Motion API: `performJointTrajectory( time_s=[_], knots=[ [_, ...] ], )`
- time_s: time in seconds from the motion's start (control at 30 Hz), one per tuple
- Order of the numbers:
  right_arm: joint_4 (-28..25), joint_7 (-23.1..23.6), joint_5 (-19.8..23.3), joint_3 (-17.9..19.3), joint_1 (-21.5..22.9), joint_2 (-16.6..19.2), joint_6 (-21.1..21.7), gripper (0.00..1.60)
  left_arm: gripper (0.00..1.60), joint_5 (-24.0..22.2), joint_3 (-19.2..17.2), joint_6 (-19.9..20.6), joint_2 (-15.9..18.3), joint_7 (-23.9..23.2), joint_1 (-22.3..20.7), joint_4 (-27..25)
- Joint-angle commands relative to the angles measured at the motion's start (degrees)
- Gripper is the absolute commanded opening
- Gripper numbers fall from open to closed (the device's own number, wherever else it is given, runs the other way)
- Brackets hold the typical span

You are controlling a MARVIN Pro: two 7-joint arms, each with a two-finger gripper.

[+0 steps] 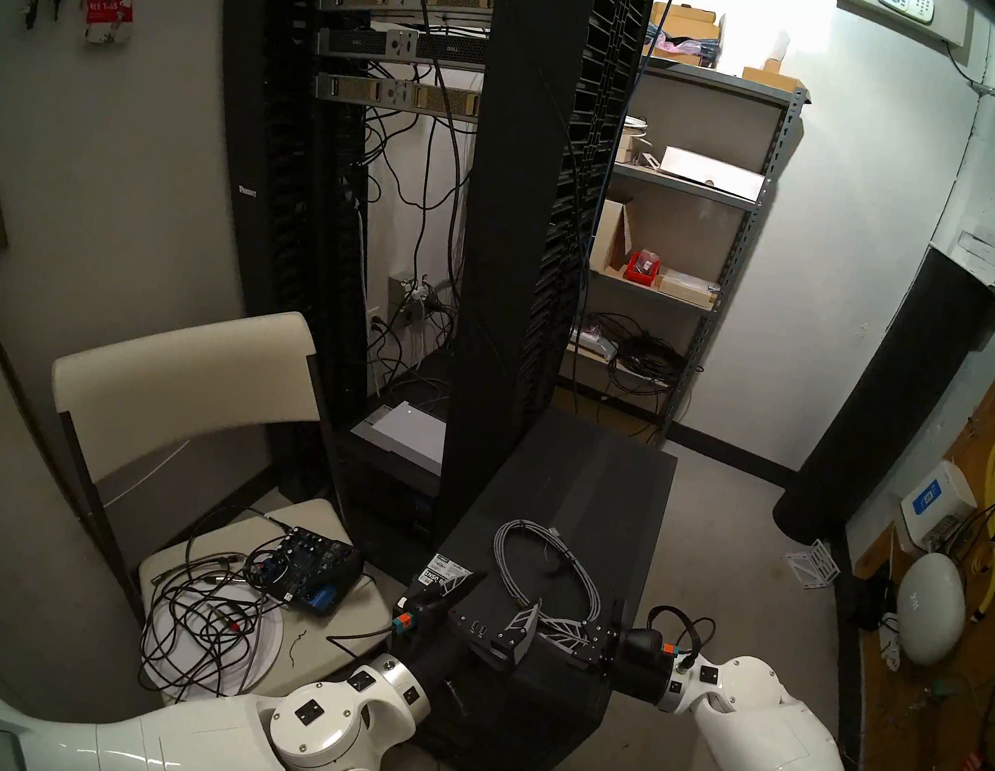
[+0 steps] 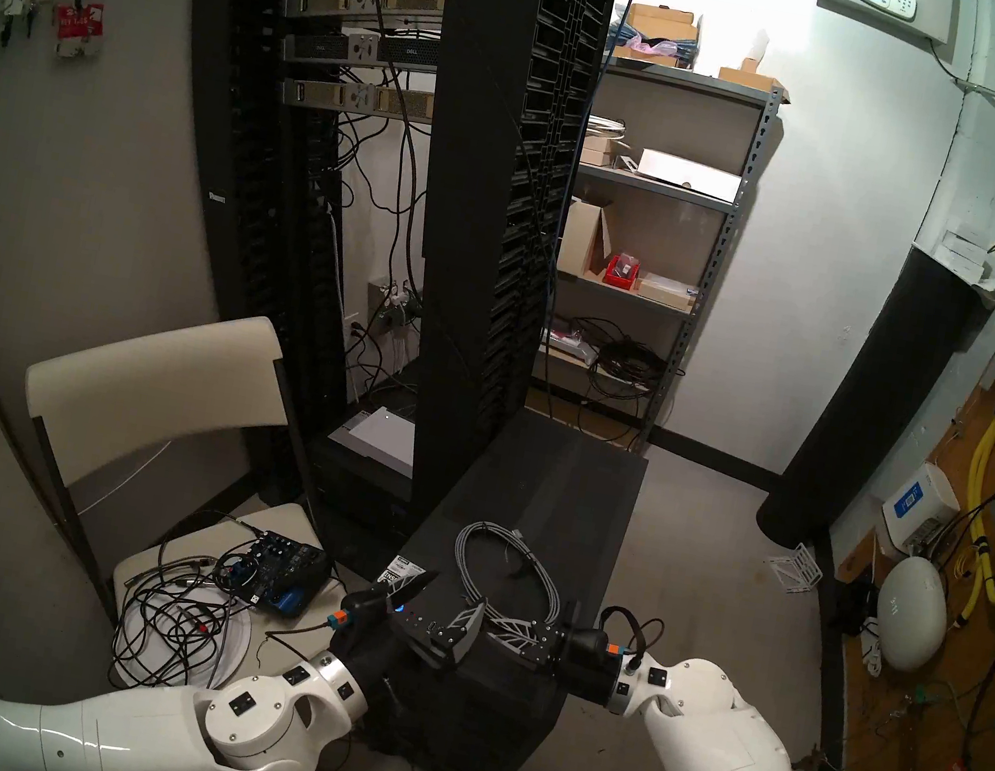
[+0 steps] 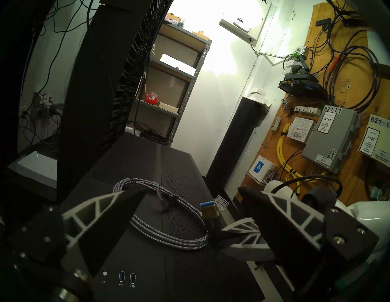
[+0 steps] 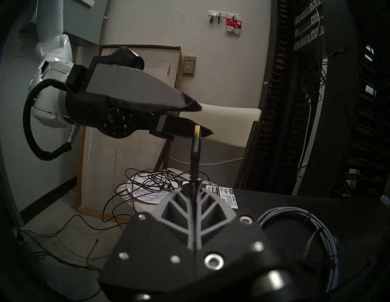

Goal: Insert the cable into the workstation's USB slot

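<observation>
The black workstation (image 1: 588,495) stands on the floor, and the grey braided cable (image 1: 544,563) lies looped on its top. My right gripper (image 1: 544,622) is shut on the cable's free end. In the right wrist view the metal USB plug (image 4: 197,135) sticks out beyond its fingertips (image 4: 193,189). My left gripper (image 1: 507,593) stands open over the front edge of the top, with the plug (image 3: 207,209) between its fingers and touching neither. Two blue USB slots (image 3: 126,277) sit at the front edge of the top, below the left gripper.
A tall black server rack (image 1: 516,181) rises just left of and behind the workstation. A folding chair (image 1: 186,388) at the left carries an audio box (image 1: 307,569) and tangled black wires. A metal shelf (image 1: 670,240) stands at the back, with a wiring board on the right wall.
</observation>
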Motion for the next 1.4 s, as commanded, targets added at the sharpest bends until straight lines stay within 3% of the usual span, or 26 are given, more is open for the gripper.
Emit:
performJointTrajectory(
  time_s=[0.0,0.17,0.3,0.5,0.63,0.9,1.13,1.37],
  knots=[
    [-0.66,-0.54,-0.26,0.83,1.83,0.28,0.15,0.00,1.60,-1.26,-1.44,-0.54,4.01,-2.36,-0.68,-2.31],
    [-0.03,-0.20,0.17,1.56,1.89,-0.06,-0.46,0.00,1.60,-3.64,-2.54,0.06,4.52,-2.24,-0.84,-2.05],
    [1.65,1.81,3.36,2.73,1.10,-0.96,-4.37,0.00,1.60,-4.25,-3.15,0.04,4.31,-1.51,-1.08,-1.26],
    [1.83,4.53,6.75,2.80,-0.60,-1.44,-8.63,0.00,1.60,-2.84,-3.42,-0.31,3.92,-0.43,-1.81,0.36],
    [0.77,3.11,7.75,1.30,-1.29,-1.10,-11.02,0.00,1.60,-1.65,-3.18,-0.75,3.70,0.07,-2.12,0.95],
    [-1.36,-0.46,8.96,-3.63,-1.35,1.76,-11.83,0.00,1.60,-0.29,-2.86,-1.05,3.03,1.17,-2.07,1.51],
    [-2.67,-2.78,8.36,-5.33,-1.20,4.49,-10.78,0.00,1.60,0.96,-2.85,-0.99,3.97,0.50,-2.81,1.52],
    [-4.11,-6.27,5.02,-6.08,0.07,6.70,-7.08,0.00,1.60,8.87,-2.66,-2.65,5.74,0.40,-4.14,1.86]
  ],
)
